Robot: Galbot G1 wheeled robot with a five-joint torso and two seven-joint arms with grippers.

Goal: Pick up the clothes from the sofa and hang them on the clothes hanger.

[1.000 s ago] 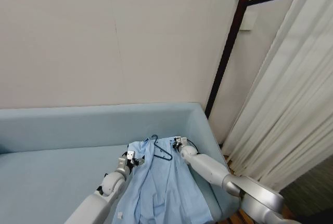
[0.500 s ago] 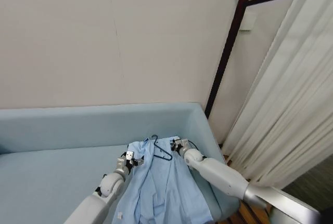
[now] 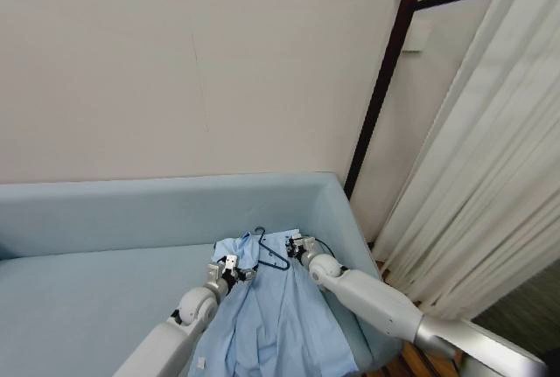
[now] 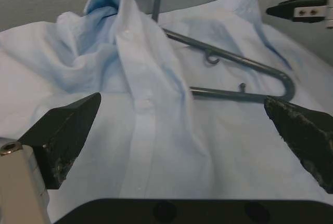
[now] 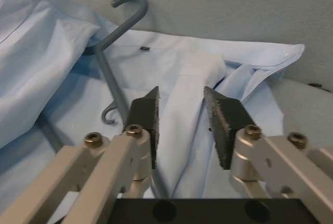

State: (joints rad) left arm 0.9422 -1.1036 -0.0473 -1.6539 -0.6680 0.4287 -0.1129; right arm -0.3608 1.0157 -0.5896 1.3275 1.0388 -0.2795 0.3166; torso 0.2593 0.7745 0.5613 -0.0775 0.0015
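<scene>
One hanger arm buried under the shirt front, shirt hem cut by the head view's bottom edge, clothes rack top cropped, sofa running past the left edge.

Arms are white with smooth rounded shells. The left arm has a dark joint seam, and the right arm ends in a silver-grey segment. A thin black cable runs at the right wrist. Left hand: black wedge fingers with scuffed pads, silver block with a screw, black base bar with two holes. Right hand: black wedge fingertips on pale metal linkages, brass-coloured pivot bolts.
</scene>
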